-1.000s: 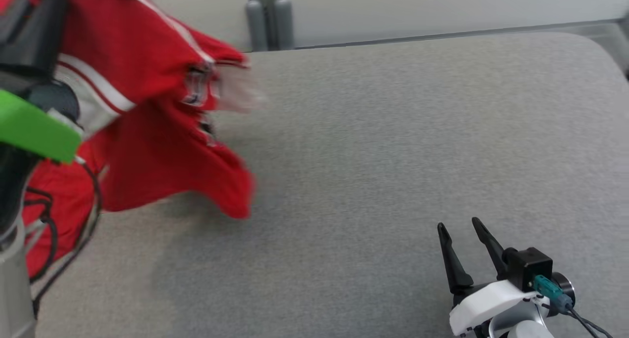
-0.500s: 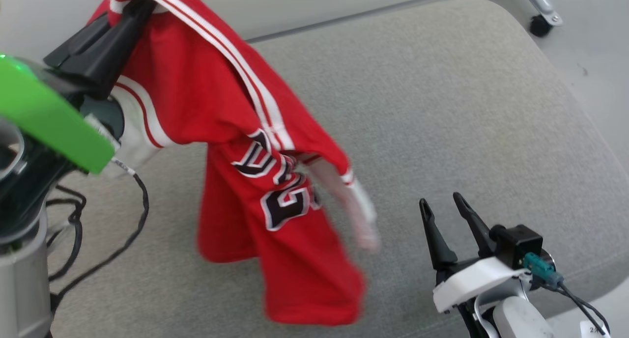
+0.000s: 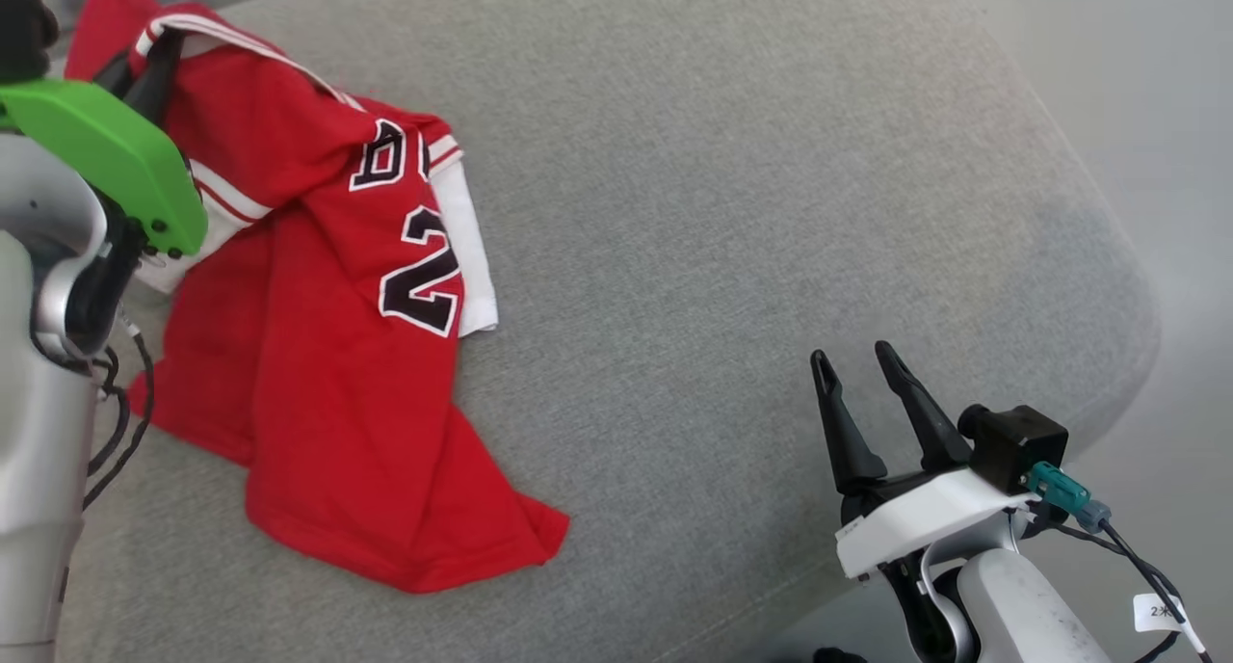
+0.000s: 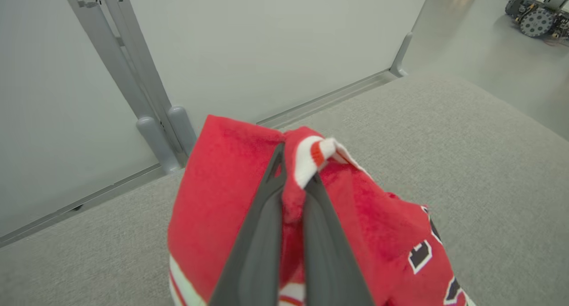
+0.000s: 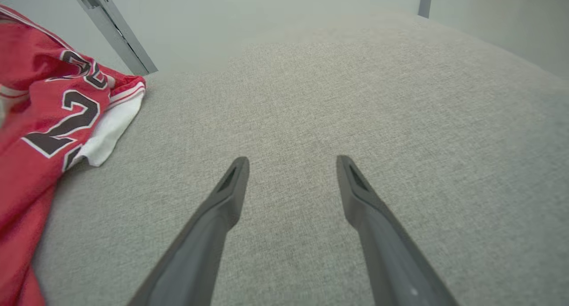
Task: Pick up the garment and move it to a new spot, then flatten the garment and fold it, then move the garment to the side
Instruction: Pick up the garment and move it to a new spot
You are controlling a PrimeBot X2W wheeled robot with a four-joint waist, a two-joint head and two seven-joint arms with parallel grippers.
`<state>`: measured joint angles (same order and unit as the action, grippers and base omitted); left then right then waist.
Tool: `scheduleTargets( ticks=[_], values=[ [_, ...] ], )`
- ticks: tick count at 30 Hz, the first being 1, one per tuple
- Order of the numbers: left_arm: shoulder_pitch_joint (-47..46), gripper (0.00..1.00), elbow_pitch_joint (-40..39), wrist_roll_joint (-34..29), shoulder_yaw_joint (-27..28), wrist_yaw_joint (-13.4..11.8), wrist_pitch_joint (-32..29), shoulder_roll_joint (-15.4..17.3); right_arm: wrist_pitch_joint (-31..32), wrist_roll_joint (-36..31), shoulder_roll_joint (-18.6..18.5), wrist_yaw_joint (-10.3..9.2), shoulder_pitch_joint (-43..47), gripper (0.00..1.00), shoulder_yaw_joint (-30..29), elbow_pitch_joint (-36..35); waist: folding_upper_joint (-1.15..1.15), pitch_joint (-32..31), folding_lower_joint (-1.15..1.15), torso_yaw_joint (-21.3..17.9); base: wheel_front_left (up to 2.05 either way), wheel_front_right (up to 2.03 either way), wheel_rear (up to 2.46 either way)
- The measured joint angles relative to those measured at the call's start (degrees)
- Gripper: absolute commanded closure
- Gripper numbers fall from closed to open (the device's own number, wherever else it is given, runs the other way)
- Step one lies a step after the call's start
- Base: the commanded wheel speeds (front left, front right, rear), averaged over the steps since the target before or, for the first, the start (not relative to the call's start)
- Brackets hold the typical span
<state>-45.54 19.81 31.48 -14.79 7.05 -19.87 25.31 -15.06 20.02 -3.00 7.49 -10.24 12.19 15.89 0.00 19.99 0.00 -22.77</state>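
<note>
Pinching the jersey [image 3: 327,355] by its striped trim, my left gripper [image 4: 295,172] is clamped; the rest lies crumpled on the grey cushion [image 3: 722,210]. Right gripper [image 3: 851,352] hangs spread, empty. Light, limp cloth, so I'd take the free hem.

The jersey [image 3: 327,355] is red, with white-and-red striped trim and black, white-edged lettering — a "2" shows on the top fold. Most of it lies crumpled on the left part of the grey cushion [image 3: 722,210], hem trailing toward the near edge — one trimmed edge is lifted clear at the far left, cloth draping down from it.
</note>
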Motion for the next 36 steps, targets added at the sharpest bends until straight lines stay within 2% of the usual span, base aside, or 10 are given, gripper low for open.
scheduleTargets(
  ticks=[1,5,7,11,14,17,19,24,32,36],
  values=[
    [0.00,0.00,2.01,-0.33,-0.45,0.03,2.54,-0.03,0.00,0.02,0.01,0.00,0.00,0.00,-0.08,0.05,0.00,0.60,0.00,-0.58,0.00,0.00,0.00],
    [0.03,0.00,7.68,-2.21,-1.41,0.08,11.85,-1.23,0.01,-0.44,0.05,0.00,0.20,0.00,-0.37,0.56,0.00,1.99,0.00,-1.87,0.00,0.00,0.00],
    [0.35,0.00,8.72,-4.02,-1.76,-0.29,18.57,-2.35,0.00,-1.68,0.09,0.00,0.51,0.00,-0.85,0.77,0.00,1.78,0.00,-1.82,0.00,0.00,0.00],
    [3.66,0.00,8.96,-5.89,-2.91,-1.96,28.15,-6.26,0.01,-5.03,0.18,0.00,1.75,0.00,-3.26,0.77,0.00,0.81,0.00,-1.06,0.00,0.00,0.00],
    [8.16,0.00,7.31,-6.04,-3.70,-3.26,32.40,-9.61,0.00,-7.73,0.21,0.00,3.26,0.00,-5.41,0.35,0.00,-0.53,0.00,-0.09,0.00,0.00,0.00],
    [13.45,0.00,3.56,-6.80,-4.08,-5.21,34.28,-12.07,0.00,-10.22,0.21,0.00,4.87,0.00,-7.54,-0.54,0.00,-2.23,0.00,1.44,0.00,0.00,0.00],
    [17.30,0.00,0.78,-9.20,-5.12,-6.16,34.67,-12.49,0.00,-11.29,0.16,0.00,5.77,0.00,-8.67,-1.05,0.00,-3.43,0.00,2.74,0.00,0.00,0.00],
    [29.34,0.00,-7.32,-12.77,-2.16,-9.16,34.93,-15.33,0.00,-13.15,-0.47,0.00,8.21,0.00,-11.12,-2.44,0.00,-7.34,0.00,7.29,0.00,0.00,0.00],
    [47.26,0.00,-11.24,-15.86,4.97,-7.80,34.92,-19.91,0.00,-14.47,-1.52,0.00,13.03,0.00,-13.10,-3.75,0.00,-13.29,0.00,14.87,0.00,0.00,0.00],
    [52.08,0.00,-12.45,-17.20,8.57,-6.80,34.92,-21.28,0.00,-14.66,-1.48,0.00,14.61,0.00,-14.27,-4.56,0.00,-15.56,0.00,18.03,0.00,0.00,0.00]
  ],
)
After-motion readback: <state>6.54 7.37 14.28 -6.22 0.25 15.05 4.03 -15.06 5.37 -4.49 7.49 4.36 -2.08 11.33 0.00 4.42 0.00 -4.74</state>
